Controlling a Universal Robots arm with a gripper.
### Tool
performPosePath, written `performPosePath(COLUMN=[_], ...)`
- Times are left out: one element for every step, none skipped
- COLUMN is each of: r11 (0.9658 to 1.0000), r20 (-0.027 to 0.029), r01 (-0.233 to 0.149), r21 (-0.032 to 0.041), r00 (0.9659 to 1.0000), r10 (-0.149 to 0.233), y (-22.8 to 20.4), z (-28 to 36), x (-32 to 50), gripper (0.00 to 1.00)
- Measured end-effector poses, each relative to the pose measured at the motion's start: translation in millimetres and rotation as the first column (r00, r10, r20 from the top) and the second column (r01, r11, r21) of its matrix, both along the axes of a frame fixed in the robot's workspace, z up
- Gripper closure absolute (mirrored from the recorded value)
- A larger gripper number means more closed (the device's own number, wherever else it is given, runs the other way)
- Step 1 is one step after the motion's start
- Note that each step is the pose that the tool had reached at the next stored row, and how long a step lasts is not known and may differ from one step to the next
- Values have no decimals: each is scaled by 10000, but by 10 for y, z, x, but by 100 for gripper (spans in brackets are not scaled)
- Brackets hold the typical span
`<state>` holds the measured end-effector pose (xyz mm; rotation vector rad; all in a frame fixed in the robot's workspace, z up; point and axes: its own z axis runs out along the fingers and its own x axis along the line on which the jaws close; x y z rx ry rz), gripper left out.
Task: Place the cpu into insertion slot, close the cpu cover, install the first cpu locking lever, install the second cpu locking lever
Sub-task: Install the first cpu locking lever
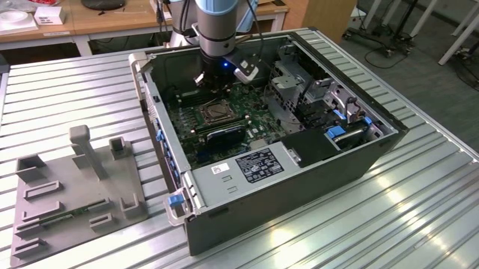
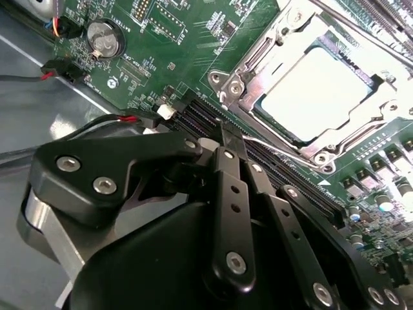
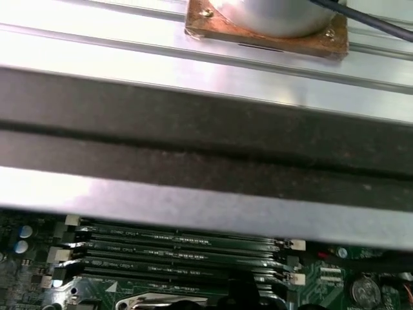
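Exterior view gives you the slatted tabletop (image 1: 419, 213) carrying the open computer case (image 1: 299, 190), with a grey fixture (image 1: 75, 185) near the tabletop's edge at the exterior view's left. Inside the case, the green motherboard (image 1: 250, 103) holds the insertion slot (image 1: 201, 114). In the second wrist view, your end effector (image 2: 224, 132) hangs over the memory slots (image 2: 193, 115) just beside the socket, its fingertips together on nothing. The cpu cover (image 2: 240, 81) lies flat around the cpu (image 2: 316, 87), which sits in the slot.
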<state>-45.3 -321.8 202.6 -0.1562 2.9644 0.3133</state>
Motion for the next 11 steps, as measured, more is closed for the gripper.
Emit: performPosePath(r11=[10000,9999,9997,9994,9991,9987,9983,9981,9980,9980,9980], r20=[0,0,1,-1,-1,-1,-1,1,-2,-5,-7], r01=[-77,-165,-255,-343,-430,-512,-587,-622,-630,-632,-633], r21=[-5,-9,-14,-20,-25,-29,-35,-36,-52,-71,-83], r00=[10000,9999,9997,9994,9991,9987,9983,9981,9980,9980,9980], r10=[77,165,255,343,430,512,587,622,630,632,632], y=[0,0,0,0,0,0,0,3,8,14,20], z=[-2,-3,-5,-6,-7,-8,-8,-9,-9,-9,-9], x=[0,0,0,0,0,0,0,0,0,1,1], gripper=[89,89,89,89,89,89,89,89,89,89,89])
